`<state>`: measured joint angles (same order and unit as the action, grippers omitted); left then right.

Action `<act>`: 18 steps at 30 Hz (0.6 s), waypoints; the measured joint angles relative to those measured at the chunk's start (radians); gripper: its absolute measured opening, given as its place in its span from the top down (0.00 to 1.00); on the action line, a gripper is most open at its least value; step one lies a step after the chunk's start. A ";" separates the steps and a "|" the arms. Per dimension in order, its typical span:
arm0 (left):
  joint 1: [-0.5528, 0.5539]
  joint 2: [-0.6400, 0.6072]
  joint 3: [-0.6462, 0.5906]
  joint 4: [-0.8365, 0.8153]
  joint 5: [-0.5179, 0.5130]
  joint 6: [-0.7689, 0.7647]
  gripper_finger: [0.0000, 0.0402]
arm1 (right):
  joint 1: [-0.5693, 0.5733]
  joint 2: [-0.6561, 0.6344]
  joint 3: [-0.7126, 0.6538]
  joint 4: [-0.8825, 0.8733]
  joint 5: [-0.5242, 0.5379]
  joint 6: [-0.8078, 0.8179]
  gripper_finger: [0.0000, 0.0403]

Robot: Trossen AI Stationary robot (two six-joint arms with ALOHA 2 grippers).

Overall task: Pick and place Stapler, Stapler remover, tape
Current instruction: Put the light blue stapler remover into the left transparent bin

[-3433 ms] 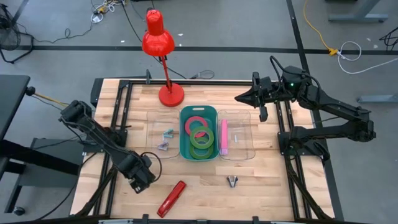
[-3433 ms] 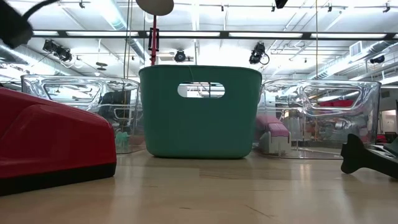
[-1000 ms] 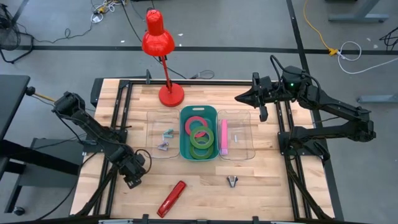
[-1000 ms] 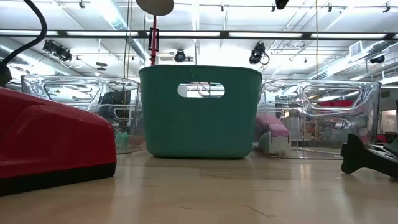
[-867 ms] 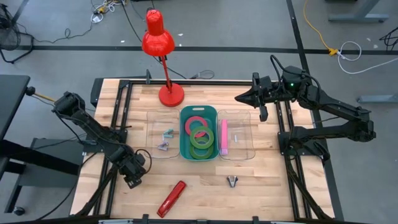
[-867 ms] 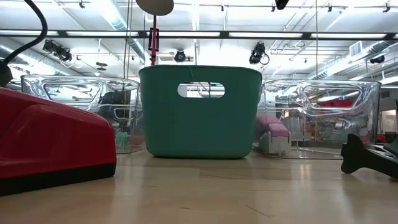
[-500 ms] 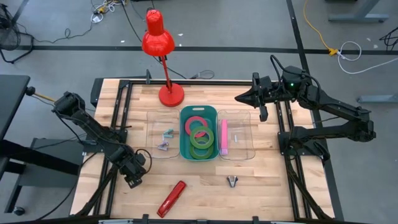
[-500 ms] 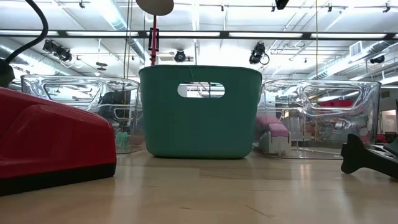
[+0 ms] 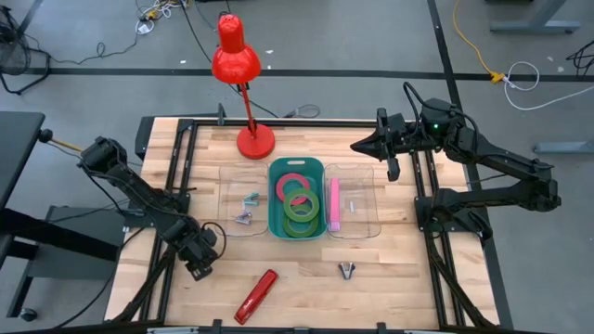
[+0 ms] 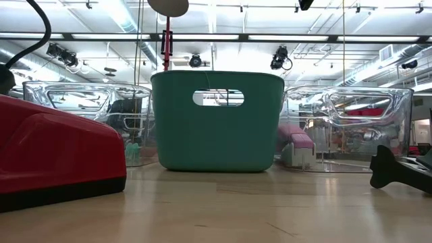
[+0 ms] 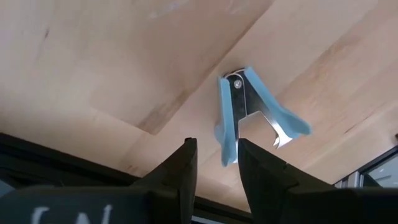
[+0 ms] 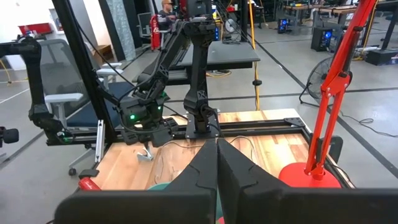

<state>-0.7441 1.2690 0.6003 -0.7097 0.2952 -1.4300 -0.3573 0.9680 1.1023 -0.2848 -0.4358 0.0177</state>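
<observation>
My left gripper (image 9: pixel 198 263) hangs over the table's near left part, part open over a blue staple remover (image 11: pixel 252 109); it also shows in the right wrist view (image 12: pixel 146 140). A red stapler (image 9: pixel 257 295) lies on the wood near the front edge and fills the left of the low view (image 10: pixel 54 155). A black staple remover (image 9: pixel 346 270) lies front right of centre. Tape rolls (image 9: pixel 297 199) lie in the teal bin (image 9: pixel 275 225). My right gripper (image 9: pixel 357 146) is shut and empty, held above the far right. My left gripper has its two fingers open at the free end of one blue arm (image 11: pixel 225 149) of the staple remover, not yet pinching it. The hinge rivet (image 11: pixel 234 79) and the other arm point away from the fingers. In the right wrist view the remover (image 12: pixel 146 154) lies on the table below the gripper.
A clear bin (image 9: pixel 243 209) left of the teal one holds staple removers; a clear bin (image 9: pixel 364 211) on its right holds a pink stapler (image 9: pixel 334 204). A red desk lamp (image 9: pixel 254 141) stands at the far middle. Black frame rails run along both table sides.
</observation>
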 joint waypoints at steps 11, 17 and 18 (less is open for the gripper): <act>0.000 0.000 0.000 0.000 -0.020 0.000 0.70 | 0.000 0.000 0.000 0.000 0.000 0.000 0.99; 0.000 0.000 0.000 0.000 -0.010 0.001 0.70 | 0.000 0.000 0.000 0.000 0.000 -0.001 0.99; 0.000 0.000 0.000 0.000 -0.006 0.001 0.70 | 0.000 0.000 0.000 0.000 0.000 -0.001 0.99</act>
<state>-0.7437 1.2694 0.6003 -0.7097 0.2888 -1.4289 -0.3573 0.9680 1.1023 -0.2848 -0.4355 0.0170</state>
